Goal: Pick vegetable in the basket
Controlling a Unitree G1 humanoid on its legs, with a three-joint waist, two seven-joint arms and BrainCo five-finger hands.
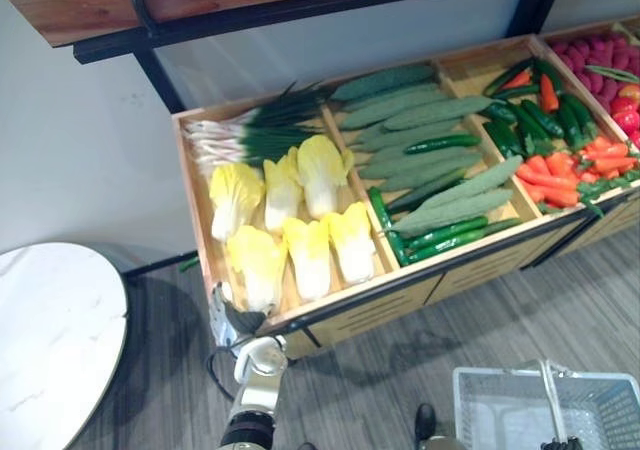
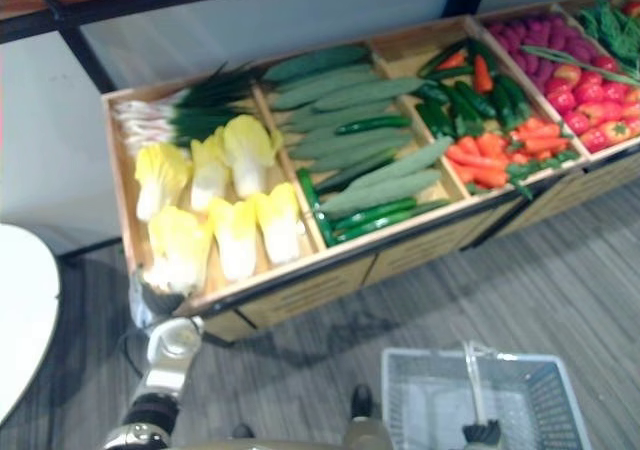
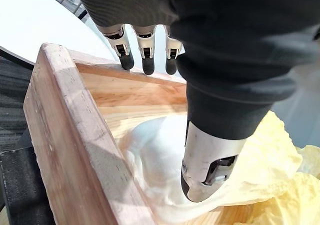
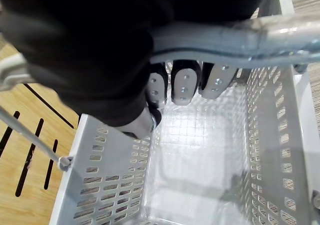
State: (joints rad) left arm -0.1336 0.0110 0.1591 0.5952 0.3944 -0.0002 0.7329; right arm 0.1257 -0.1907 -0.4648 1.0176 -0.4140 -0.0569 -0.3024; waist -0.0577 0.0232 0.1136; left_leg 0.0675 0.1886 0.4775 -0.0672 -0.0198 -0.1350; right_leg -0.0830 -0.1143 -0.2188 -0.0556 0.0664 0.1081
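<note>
Left hand [image 3: 207, 160]: at the front-left corner of the crate [image 1: 197, 210], fingers straight above the rim, thumb against the white base of the nearest cabbage [image 1: 258, 265]. The cabbage lies in the crate. Right hand [image 4: 185, 85]: fingers curled round the handle [image 4: 235, 40] of the basket [image 1: 480, 410].

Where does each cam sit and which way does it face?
Left eye view: on the head, looking down at the wooden crate of vegetables; left hand at its near corner.
Right eye view: same head, slightly offset, same scene; basket at bottom.
Left wrist view: left wrist, facing into the crate corner; own fingers and thumb over a cabbage.
Right wrist view: right wrist, facing down into the basket; right hand curled round its handle.
Shared: eye views share crate, left hand, basket.
</note>
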